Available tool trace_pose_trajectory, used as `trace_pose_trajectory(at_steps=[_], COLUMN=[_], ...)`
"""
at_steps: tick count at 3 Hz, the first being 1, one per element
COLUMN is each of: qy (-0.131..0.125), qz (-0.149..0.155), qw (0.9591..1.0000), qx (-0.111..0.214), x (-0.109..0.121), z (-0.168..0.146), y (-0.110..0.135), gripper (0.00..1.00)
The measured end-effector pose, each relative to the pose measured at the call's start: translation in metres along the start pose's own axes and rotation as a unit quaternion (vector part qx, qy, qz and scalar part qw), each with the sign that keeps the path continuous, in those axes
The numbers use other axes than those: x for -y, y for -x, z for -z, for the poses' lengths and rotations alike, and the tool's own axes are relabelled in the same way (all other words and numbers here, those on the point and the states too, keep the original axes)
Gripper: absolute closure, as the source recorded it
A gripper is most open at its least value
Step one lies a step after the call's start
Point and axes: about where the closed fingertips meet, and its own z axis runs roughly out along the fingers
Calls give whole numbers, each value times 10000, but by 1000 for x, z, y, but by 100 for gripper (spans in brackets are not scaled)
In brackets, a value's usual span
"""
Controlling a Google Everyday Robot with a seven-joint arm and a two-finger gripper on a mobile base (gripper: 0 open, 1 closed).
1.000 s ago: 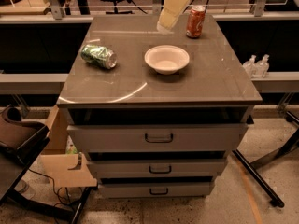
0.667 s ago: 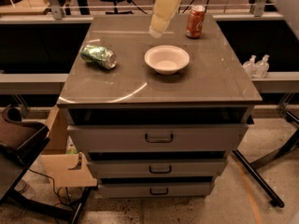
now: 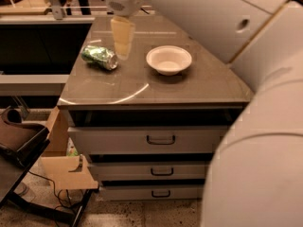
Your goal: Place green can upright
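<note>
Camera view: the green can point(image 3: 99, 57) lies on its side at the left of the tabletop point(image 3: 189, 86). The claw point(image 3: 123, 47) hangs just right of it; spread or pressed together, I cannot tell. A white bowl point(image 3: 169, 59) sits further right.

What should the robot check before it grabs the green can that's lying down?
1. Green can in sight: ok, on the table's left side.
2. Can upright: not ok, it lies on its side.
3. Gripper lined up over the can: not ok, it hangs just right of it.
4. Gripper holding the can: not ok, they are apart.
5. White bowl out of the way: ok, it sits farther right.
</note>
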Motion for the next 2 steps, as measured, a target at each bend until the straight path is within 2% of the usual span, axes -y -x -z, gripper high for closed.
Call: trace_pose_trajectory(at_steps=[1, 2], qy=[-69, -81], qz=[430, 424], qw=[9990, 9991], qx=[-42, -13], x=[-20, -19], z=[-34, -34], y=[62, 62], gripper=[0, 0])
